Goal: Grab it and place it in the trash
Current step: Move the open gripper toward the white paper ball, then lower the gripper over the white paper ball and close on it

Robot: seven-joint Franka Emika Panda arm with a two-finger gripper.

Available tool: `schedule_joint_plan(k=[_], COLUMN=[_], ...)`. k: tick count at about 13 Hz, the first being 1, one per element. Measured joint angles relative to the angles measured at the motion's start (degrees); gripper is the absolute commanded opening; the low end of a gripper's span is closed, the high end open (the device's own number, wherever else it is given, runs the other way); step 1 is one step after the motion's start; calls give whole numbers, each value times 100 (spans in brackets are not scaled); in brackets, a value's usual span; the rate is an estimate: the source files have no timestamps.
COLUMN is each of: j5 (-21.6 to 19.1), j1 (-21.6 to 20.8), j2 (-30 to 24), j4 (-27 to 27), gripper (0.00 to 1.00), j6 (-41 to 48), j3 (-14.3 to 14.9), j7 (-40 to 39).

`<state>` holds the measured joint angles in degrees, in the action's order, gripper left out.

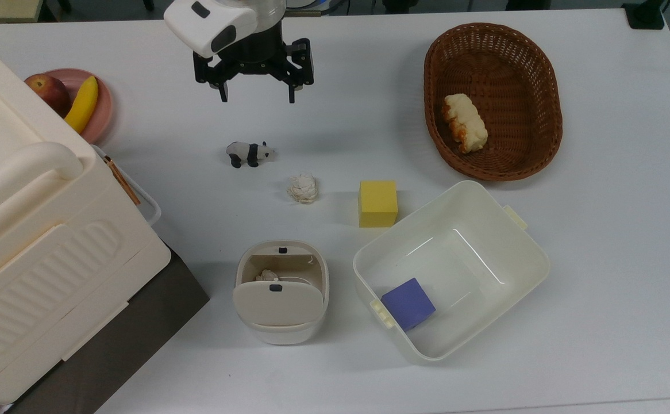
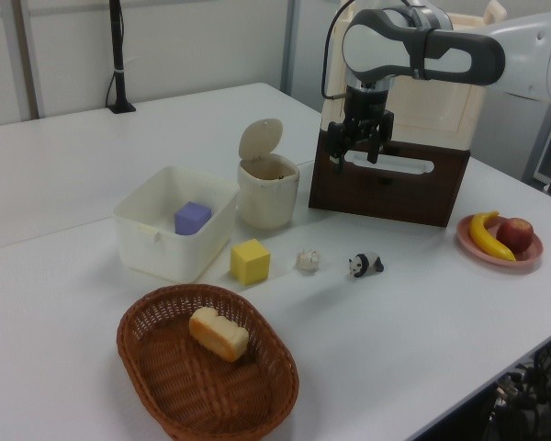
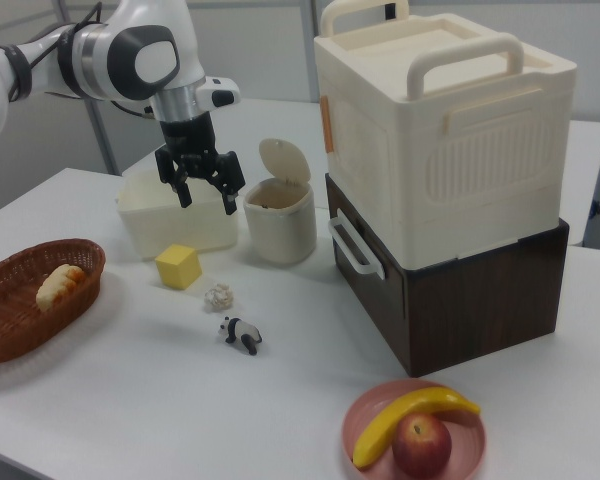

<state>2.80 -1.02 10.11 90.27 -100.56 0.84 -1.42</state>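
Observation:
The crumpled off-white tissue ball [image 1: 303,188] [image 2: 308,261] [image 3: 218,296] lies on the white table between a toy panda and a yellow cube. The trash bin [image 1: 282,334] [image 2: 268,197] [image 3: 278,230], small and cream, stands with its swing lid up; another paper wad lies inside it. My gripper [image 1: 258,98] [image 2: 354,158] [image 3: 207,200] hangs open and empty well above the table. In the top view it is above the panda and the tissue, nearer the top edge and slightly left of the tissue.
The panda [image 1: 249,153] and yellow cube [image 1: 378,203] flank the tissue. A white tub [image 1: 533,253] holding a purple cube [image 1: 408,303] sits beside the bin. A wicker basket [image 1: 493,29] holds bread. A big cream box [image 1: 36,230] on a brown cabinet and a fruit plate [image 1: 102,109] stand at the top view's left.

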Motion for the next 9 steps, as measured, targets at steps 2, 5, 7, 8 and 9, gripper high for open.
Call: schedule_joint_plan(k=[2, 5, 7, 8, 9], j5=[0, -2, -2, -2, -1], j1=[0, -15, -192, -251, -292], j2=[15, 134, 476, 632, 840], j4=[12, 77, 122, 137, 146], gripper=[97, 97, 97, 97, 97], j6=[0, 0, -153, -335, -512], j3=[0, -13, -30, -31, -31], j7=[-104, -194, -221, -221, -221])
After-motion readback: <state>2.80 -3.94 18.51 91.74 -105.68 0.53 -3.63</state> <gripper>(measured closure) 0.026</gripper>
